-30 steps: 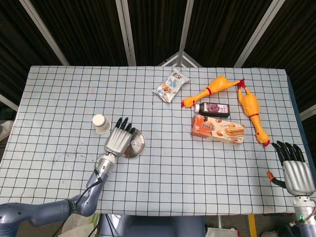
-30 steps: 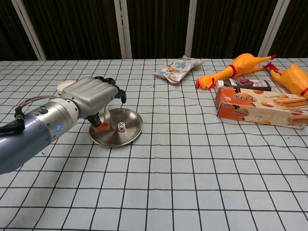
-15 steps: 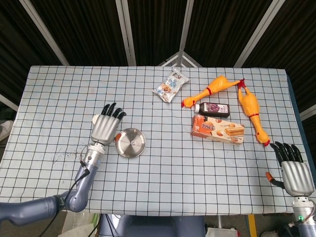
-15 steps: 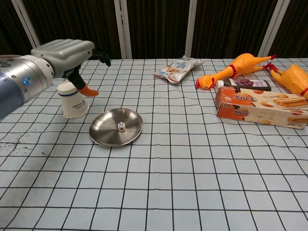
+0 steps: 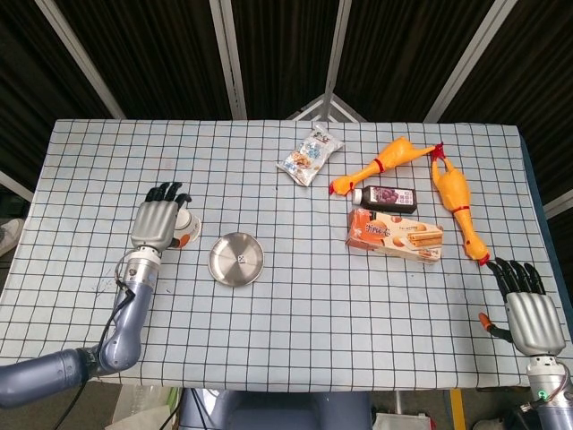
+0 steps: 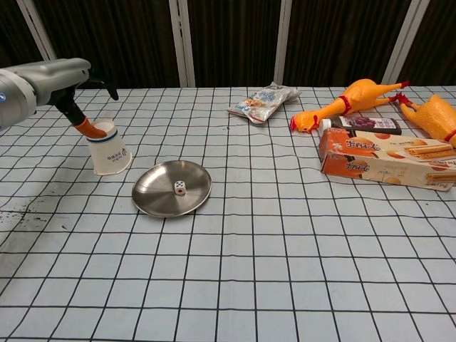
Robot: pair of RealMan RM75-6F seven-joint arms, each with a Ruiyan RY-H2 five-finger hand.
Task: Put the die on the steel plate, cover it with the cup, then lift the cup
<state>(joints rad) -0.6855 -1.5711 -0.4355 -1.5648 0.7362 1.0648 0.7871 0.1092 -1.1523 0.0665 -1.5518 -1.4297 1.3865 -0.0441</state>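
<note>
The steel plate (image 5: pixel 224 267) (image 6: pixel 153 196) lies left of the table's middle. The small white die (image 6: pixel 180 188) (image 5: pixel 240 260) rests inside it. A white paper cup (image 6: pixel 109 149) (image 5: pixel 188 226) stands to the plate's left with its wide end down. My left hand (image 5: pixel 156 221) (image 6: pixel 44 77) hovers over the cup with its fingers spread and nothing held. Its orange-tipped thumb (image 6: pixel 84 126) sits right at the cup's top edge. My right hand (image 5: pixel 528 309) hangs at the table's near right corner, fingers apart and empty.
A snack bag (image 5: pixel 310 157) lies at the back middle. Two yellow rubber chickens (image 5: pixel 385 164) (image 5: pixel 457 204), a dark bottle (image 5: pixel 387 198) and a biscuit box (image 5: pixel 394 235) fill the right half. The table's left edge is well away from the cup.
My left hand has drawn back from over the plate, leftward and up, and now sits over the cup. The die stays on the plate. The right hand has dropped slightly.
</note>
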